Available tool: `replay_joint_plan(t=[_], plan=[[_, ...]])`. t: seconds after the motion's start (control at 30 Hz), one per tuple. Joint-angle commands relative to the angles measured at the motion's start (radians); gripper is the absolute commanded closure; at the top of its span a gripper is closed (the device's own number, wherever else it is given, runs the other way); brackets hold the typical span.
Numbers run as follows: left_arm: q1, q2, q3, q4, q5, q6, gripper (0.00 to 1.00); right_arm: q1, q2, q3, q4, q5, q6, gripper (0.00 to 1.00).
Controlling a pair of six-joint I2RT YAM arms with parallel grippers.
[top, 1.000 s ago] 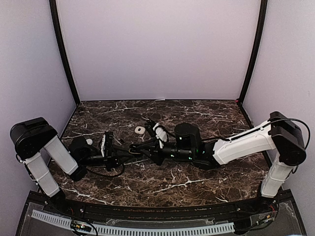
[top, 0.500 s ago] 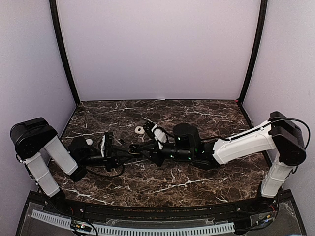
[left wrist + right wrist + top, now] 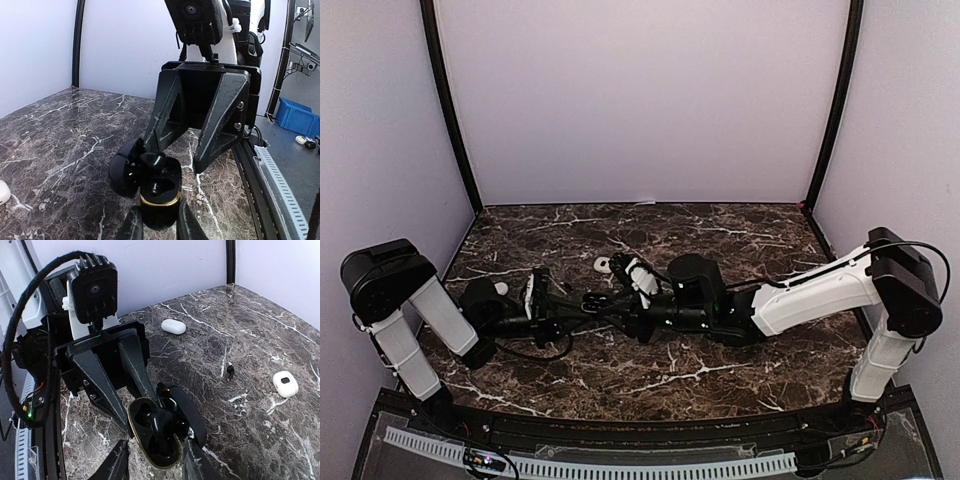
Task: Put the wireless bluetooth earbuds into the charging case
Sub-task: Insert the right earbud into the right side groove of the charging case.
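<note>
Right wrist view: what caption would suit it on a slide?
The left claw holds an open black charging case, one black earbud seated inside, while the right claw straddles it, open.

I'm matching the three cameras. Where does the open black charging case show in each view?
Top external: black charging case left of centre, small, dark, hard to make out.
Left wrist: bottom centre, lid open, held by the left pincer.
Right wrist: bottom centre, lid open.
Shared landmark: the dark marble table beneath it.
</note>
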Motion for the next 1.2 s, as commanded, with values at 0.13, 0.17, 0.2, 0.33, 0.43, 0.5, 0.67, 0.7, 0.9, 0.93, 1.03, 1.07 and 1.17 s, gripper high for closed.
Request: replay_joint_plan(t=[0.13, 0.17, 0.2, 0.33, 0.43, 0.5, 0.67, 0.7, 0.9, 0.93, 1.03, 1.07, 1.17], plan=[[0.002, -0.014, 0.000, 0.016, 0.016, 0.003, 1.00, 0.005, -0.036, -0.005, 0.026, 0.046, 0.005, 0.61], [0.003, -0.014, -0.001, 0.016, 0.016, 0.003, 1.00, 0.004, -0.041, -0.009, 0.029, 0.050, 0.008, 0.61], [0.003, -0.014, -0.001, 0.016, 0.017, 0.004, 1.00, 0.005, -0.047, -0.015, 0.032, 0.053, 0.011, 0.61], [0.002, -0.013, 0.000, 0.012, 0.015, 0.005, 1.00, 0.004, -0.071, -0.027, 0.040, 0.056, 0.016, 0.60], [0.002, -0.015, 0.001, 0.010, 0.016, 0.007, 1.00, 0.005, -0.083, -0.032, 0.038, 0.066, 0.021, 0.60], [0.002, -0.015, 0.000, 0.008, 0.017, 0.011, 1.00, 0.003, -0.086, -0.032, 0.032, 0.075, 0.030, 0.59], [0.002, -0.019, 0.001, -0.006, 0.023, 0.028, 1.00, -0.009, -0.093, -0.026, 0.019, 0.053, 0.076, 0.52], [0.002, -0.019, 0.002, -0.012, 0.024, 0.032, 1.00, -0.012, -0.093, -0.023, 0.013, 0.041, 0.085, 0.50], [0.002, -0.032, 0.008, -0.070, 0.007, 0.064, 1.00, -0.023, -0.050, 0.087, -0.164, 0.029, 0.137, 0.25], [0.001, -0.036, 0.009, -0.083, 0.000, 0.071, 1.00, -0.026, -0.045, 0.101, -0.184, 0.027, 0.153, 0.19], [0.000, -0.048, 0.011, -0.119, -0.010, 0.093, 1.00, -0.033, -0.040, 0.123, -0.229, 0.031, 0.219, 0.02], [-0.001, -0.049, 0.012, -0.130, -0.010, 0.098, 1.00, -0.034, -0.040, 0.125, -0.236, 0.035, 0.241, 0.01], [-0.009, -0.054, 0.019, -0.153, -0.026, 0.115, 1.00, -0.037, -0.029, 0.146, -0.275, 0.064, 0.305, 0.01]])
